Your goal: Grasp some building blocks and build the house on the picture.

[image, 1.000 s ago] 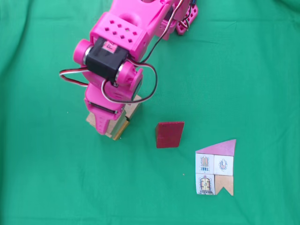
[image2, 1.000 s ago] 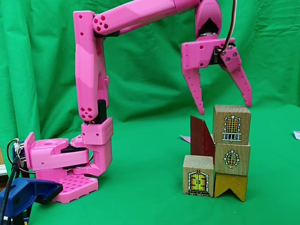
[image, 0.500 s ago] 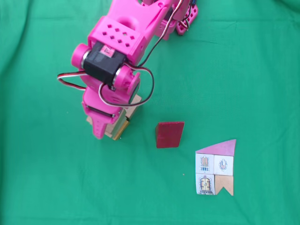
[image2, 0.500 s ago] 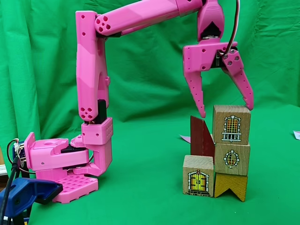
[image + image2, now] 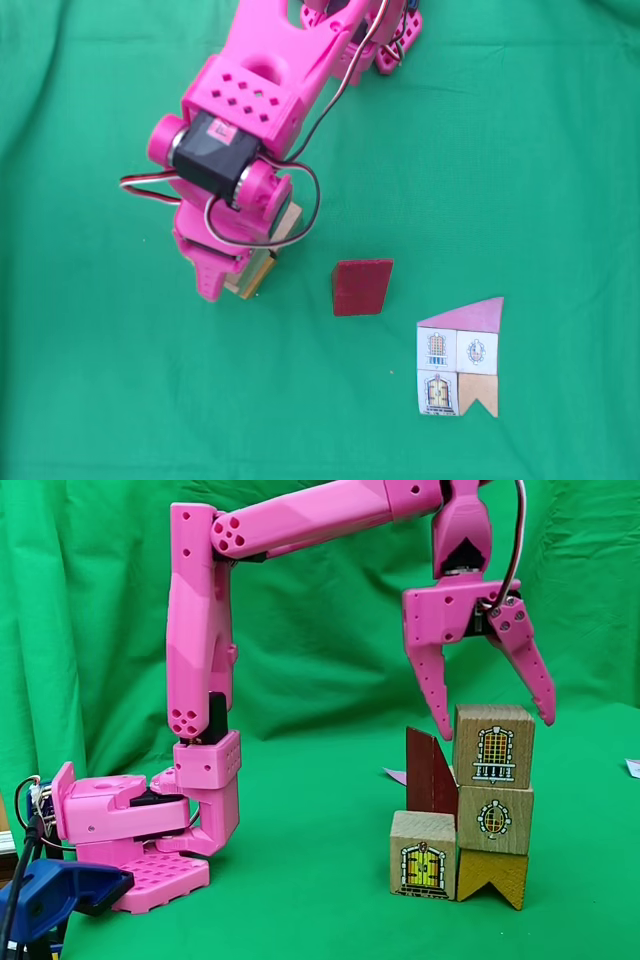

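Fixed view from above, arm: the pink arm [image 5: 255,110] reaches down the frame from the top; a black motor with a small label, too small to read, sits at its wrist.
Fixed view from above, gripper: the gripper [image 5: 222,275] hangs over the stacked blocks [image 5: 258,270]; from here I cannot tell how its fingers stand.
Fixed view from above, blocks: tan wood and a yellow edge show just right of the gripper; the dark red block [image 5: 361,287] lies apart to the right on the green cloth [image 5: 90,380].
Fixed view from above, picture: the card [image 5: 459,358] lies lower right, with a pink roof over four squares showing windows, a door and a notched tan square; no writing is legible.
Fixed view from the side, gripper: the gripper [image 5: 496,723] has its fingers spread wide, tips level with the top edge of the top block [image 5: 493,745], one on either side, holding nothing.
Fixed view from the side, blocks: the top block bears a printed window with a balcony; the block beneath it [image 5: 495,819] bears a round window and rests on a yellow notched piece [image 5: 492,876]; a block with a door [image 5: 423,855] stands just left of it; the dark red block [image 5: 429,772] stands behind.
Fixed view from the side, base: the arm's base [image 5: 130,835] sits at lower left, beside a blue clamp [image 5: 50,895].
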You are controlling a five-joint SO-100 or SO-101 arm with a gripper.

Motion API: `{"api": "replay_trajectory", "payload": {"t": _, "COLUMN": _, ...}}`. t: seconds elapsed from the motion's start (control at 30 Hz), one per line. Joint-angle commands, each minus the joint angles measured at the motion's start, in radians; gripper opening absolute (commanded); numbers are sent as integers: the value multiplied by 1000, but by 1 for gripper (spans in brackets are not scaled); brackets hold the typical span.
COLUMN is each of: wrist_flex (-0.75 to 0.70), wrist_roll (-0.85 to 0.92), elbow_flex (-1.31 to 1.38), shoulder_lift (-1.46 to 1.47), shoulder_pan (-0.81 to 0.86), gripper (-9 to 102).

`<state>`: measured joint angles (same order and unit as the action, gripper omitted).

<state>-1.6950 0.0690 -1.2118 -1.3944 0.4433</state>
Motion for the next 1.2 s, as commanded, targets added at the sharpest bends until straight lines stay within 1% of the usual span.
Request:
{"api": "replay_trajectory", "payload": {"t": 0.0, "wrist_flex": 8, "wrist_roll": -5, "elbow_flex": 37, "shoulder_lift": 6, "shoulder_pan": 3, "gripper": 36}}
{"api": "replay_trajectory", "payload": {"t": 0.5, "wrist_flex": 6, "wrist_roll": -5, "elbow_flex": 35, "shoulder_lift": 8, "shoulder_pan": 5, "gripper": 36}}
{"api": "replay_trajectory", "payload": {"t": 0.8, "wrist_flex": 6, "wrist_roll": -5, "elbow_flex": 35, "shoulder_lift": 9, "shoulder_pan": 5, "gripper": 26}}
{"api": "replay_trajectory", "payload": {"t": 1.17, "wrist_flex": 6, "wrist_roll": -5, "elbow_flex": 35, "shoulder_lift": 9, "shoulder_pan": 5, "gripper": 26}}
